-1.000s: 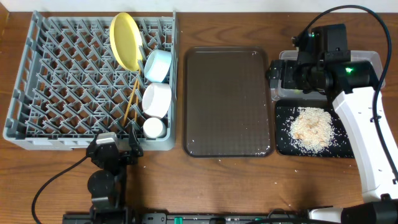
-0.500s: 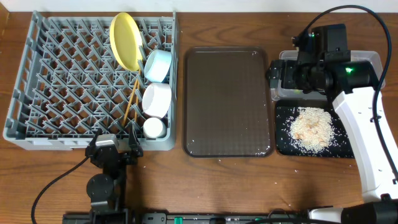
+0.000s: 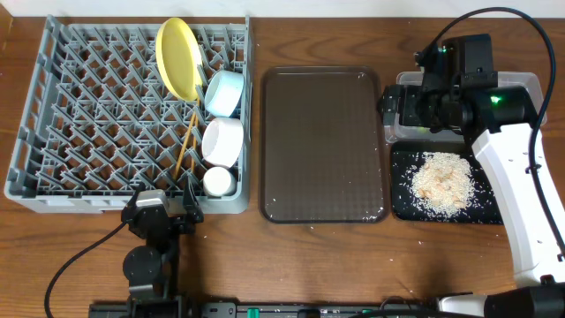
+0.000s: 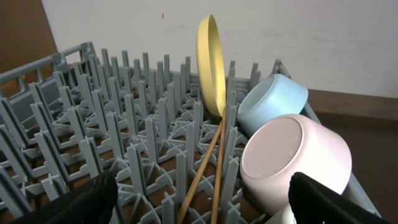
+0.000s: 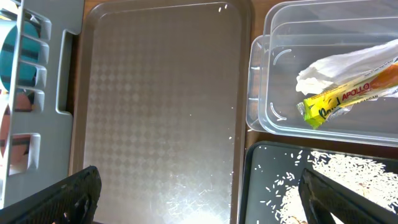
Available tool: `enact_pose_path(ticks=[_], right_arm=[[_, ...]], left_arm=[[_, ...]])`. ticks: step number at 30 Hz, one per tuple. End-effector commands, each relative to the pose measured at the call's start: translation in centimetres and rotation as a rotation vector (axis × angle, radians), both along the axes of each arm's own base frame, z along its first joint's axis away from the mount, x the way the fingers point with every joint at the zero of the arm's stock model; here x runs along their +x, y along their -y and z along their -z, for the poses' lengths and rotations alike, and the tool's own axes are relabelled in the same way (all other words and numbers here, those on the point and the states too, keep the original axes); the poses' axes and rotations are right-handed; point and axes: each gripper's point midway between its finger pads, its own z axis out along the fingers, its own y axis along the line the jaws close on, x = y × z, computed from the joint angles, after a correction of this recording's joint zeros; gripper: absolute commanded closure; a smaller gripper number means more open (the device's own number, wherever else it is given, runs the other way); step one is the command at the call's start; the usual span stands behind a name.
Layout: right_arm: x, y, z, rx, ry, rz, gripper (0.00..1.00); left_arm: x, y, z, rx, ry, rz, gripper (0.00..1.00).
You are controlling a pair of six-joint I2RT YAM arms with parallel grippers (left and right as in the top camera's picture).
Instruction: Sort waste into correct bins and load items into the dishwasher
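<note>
Overhead view, and honestly we can't spot anything that's moved in the last second; both arms are parked right where they were. We read that as the job being pretty much finished. The yellow plate (image 3: pixel 177 57) stands on edge in the grey dish rack (image 3: pixel 26 132) at its right side, with the light blue bowl (image 3: pixel 224 92), white bowl (image 3: pixel 222 141) and small white cup (image 3: pixel 218 181) lined up nearer to us, and the chopsticks (image 3: pixel 186 141) lying slanted just left of the bowls. On the right wrist cam the napkin (image 5: pixel 329 62) and snack wrapper (image 5: pixel 348 96) sit inside the clear box (image 5: pixel 258 81), and the rice (image 5: pixel 348 168) is piled on the black tray (image 5: pixel 261 180) just in front of it. The brown serving tray (image 3: pixel 323 146) in the middle only has a few specks left. The left gripper (image 4: pixel 205 205) hangs at the rack's near edge, fingers spread wide and holding nothing; the right gripper (image 5: pixel 205 199) is also spread apart and empty, over the box's left end.
</note>
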Motion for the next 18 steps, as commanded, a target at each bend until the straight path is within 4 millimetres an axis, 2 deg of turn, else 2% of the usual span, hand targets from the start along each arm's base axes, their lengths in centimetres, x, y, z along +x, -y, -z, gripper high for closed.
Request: enact_pose_path(ticks=[1, 7, 11, 15, 18], right_arm=[[0.0, 0.0, -0.3, 0.007, 0.008, 0.003, 0.01], [0.0, 0.2, -0.3, -0.008, 0.009, -0.005, 0.01], [0.4, 0.1, -0.4, -0.049, 0.051, -0.073, 0.01], [1.0, 0.0, -2.1, -0.096, 0.196, -0.150, 0.01], [0.8, 0.5, -3.5, -0.114, 0.329, -0.125, 0.01]], left_arm=[[-0.2, -0.3, 1.7, 0.003, -0.060, -0.015, 0.12], [-0.2, -0.3, 1.7, 0.003, -0.059, -0.015, 0.12], [-0.2, -0.3, 1.7, 0.003, -0.060, -0.015, 0.12], [-0.2, -0.3, 1.7, 0.003, -0.060, -0.015, 0.12], [-0.2, -0.3, 1.7, 0.003, -0.060, -0.015, 0.12]])
